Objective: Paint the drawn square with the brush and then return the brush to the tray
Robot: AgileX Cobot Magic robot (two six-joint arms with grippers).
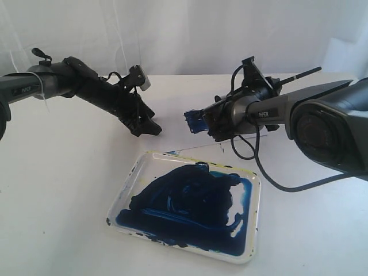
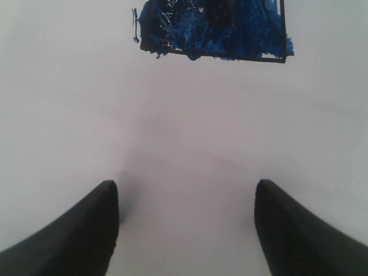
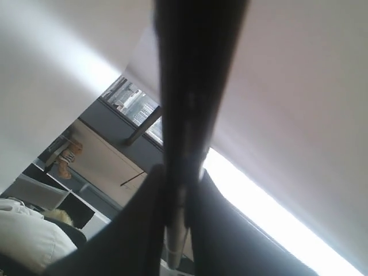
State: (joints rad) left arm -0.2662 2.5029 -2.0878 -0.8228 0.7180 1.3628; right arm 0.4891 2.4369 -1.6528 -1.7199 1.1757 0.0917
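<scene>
The drawn square (image 1: 194,121) is smeared dark blue and lies just beyond the tray (image 1: 247,241), a white tray coated in blue paint. My right gripper (image 1: 214,123) hovers right beside the square, shut on the brush (image 1: 299,75), whose black handle sticks up and back to the right. The bristles are hidden behind the fingers. In the right wrist view the handle (image 3: 195,69) runs down between the closed fingers (image 3: 132,230) of the gripper (image 3: 181,172). My left gripper (image 1: 144,125) is open and empty, left of the square. Its wrist view shows the gripper (image 2: 187,184) over bare white surface, with the blue square (image 2: 213,29) ahead.
The square sits on a flat white paper sheet (image 1: 241,141) whose edge runs behind the tray. A black cable (image 1: 261,167) loops from the right arm down near the tray's right corner. White tabletop lies all round.
</scene>
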